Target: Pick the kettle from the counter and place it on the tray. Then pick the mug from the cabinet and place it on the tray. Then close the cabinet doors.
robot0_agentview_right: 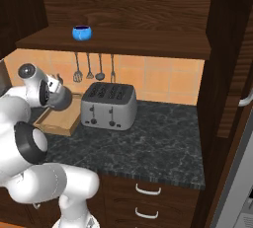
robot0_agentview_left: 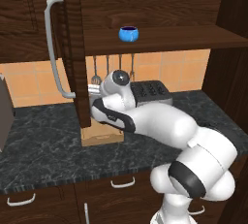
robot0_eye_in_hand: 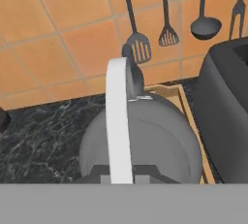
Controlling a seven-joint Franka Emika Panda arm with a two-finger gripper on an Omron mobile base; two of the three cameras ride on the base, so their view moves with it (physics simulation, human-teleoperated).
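Note:
The grey dome-shaped kettle (robot0_eye_in_hand: pixel 155 140) sits close under the hand, its pale upright handle (robot0_eye_in_hand: pixel 117 121) running up the middle. My gripper (robot0_eye_in_hand: pixel 119 174) is shut on that handle. In the right base view the kettle (robot0_agentview_right: pixel 63 99) hangs at the hand over the wooden tray (robot0_agentview_right: pixel 58 121); I cannot tell whether it touches the tray. The tray's corner (robot0_eye_in_hand: pixel 180 96) shows behind the kettle. The blue mug (robot0_agentview_left: pixel 128 34) (robot0_agentview_right: pixel 81 32) stands on the cabinet shelf (robot0_agentview_right: pixel 148 44). Both cabinet doors are open: the left door (robot0_agentview_left: pixel 73 48) hides my fingers, and the right door (robot0_agentview_right: pixel 232 74) stands at the right.
A silver toaster (robot0_agentview_right: pixel 108 106) stands right of the tray on the dark marbled counter (robot0_agentview_right: pixel 158 138). Utensils (robot0_eye_in_hand: pixel 138 43) hang on the orange tiled wall behind. The left door's long grey handle (robot0_agentview_left: pixel 52 48) juts out to the left. Drawers (robot0_agentview_right: pixel 148 190) lie below the counter.

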